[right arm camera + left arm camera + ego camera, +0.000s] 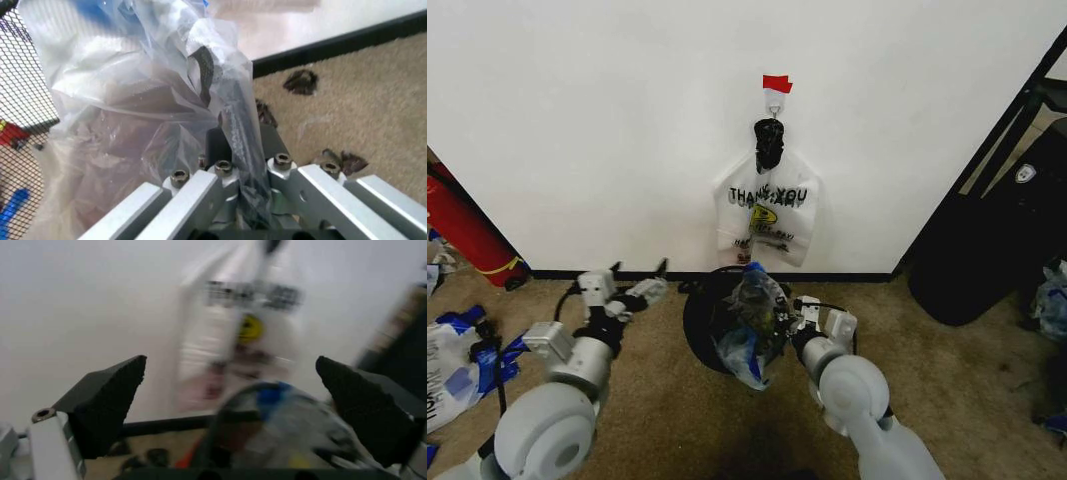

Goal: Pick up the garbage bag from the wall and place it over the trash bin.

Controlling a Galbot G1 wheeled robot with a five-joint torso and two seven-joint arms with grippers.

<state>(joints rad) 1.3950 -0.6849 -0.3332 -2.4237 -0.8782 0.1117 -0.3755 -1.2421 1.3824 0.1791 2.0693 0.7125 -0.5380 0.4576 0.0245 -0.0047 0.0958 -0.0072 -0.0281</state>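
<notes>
The garbage bag [752,325], crinkly see-through plastic with blue handles, is bunched over the near rim of the black mesh trash bin [702,330], which stands on the carpet below the white wall [577,130]. My right gripper [789,325] is shut on a fold of the bag. The right wrist view shows that gripper [235,142] pinching the plastic [133,100] beside the bin's mesh [20,75]. Left of the bin, my left gripper [640,270] is open and holds nothing. In the left wrist view this gripper [233,405] faces the bag [280,415].
A see-through whitish "THANK YOU" bag [767,215] hangs on the wall from a hook under red tape [776,83], straight behind the bin. A big black bulk [997,240] stands at the right. A red cylinder [467,230] and white-and-blue bags [452,365] lie at the left.
</notes>
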